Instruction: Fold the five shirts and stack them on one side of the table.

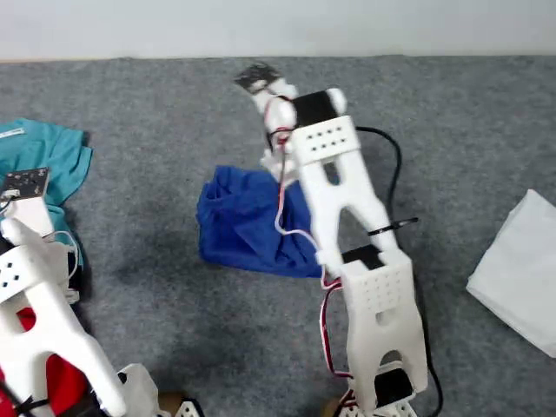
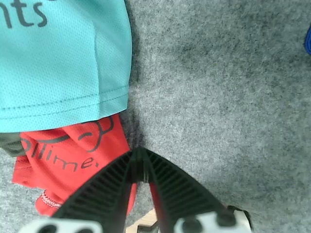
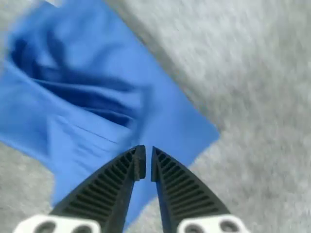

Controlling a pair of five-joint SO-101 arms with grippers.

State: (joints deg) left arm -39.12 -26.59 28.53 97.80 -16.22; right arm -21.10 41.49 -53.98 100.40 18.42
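The grey felt-like table top (image 1: 130, 87) bore a crumpled blue cloth shirt (image 1: 243, 221) at its middle and a folded white shirt (image 1: 521, 269) at one edge. At the opposite edge, a teal mesh shirt (image 2: 58, 63) with dark lettering overlapped a red printed shirt (image 2: 73, 150). The left gripper (image 2: 140, 158) was clenched empty by the red shirt's edge. The right gripper (image 3: 146, 155), pinched together, held nothing above the blue shirt.

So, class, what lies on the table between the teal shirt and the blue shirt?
Nothing. In the high view, the stretch of grey table cover between the teal shirt and the blue shirt is bare.
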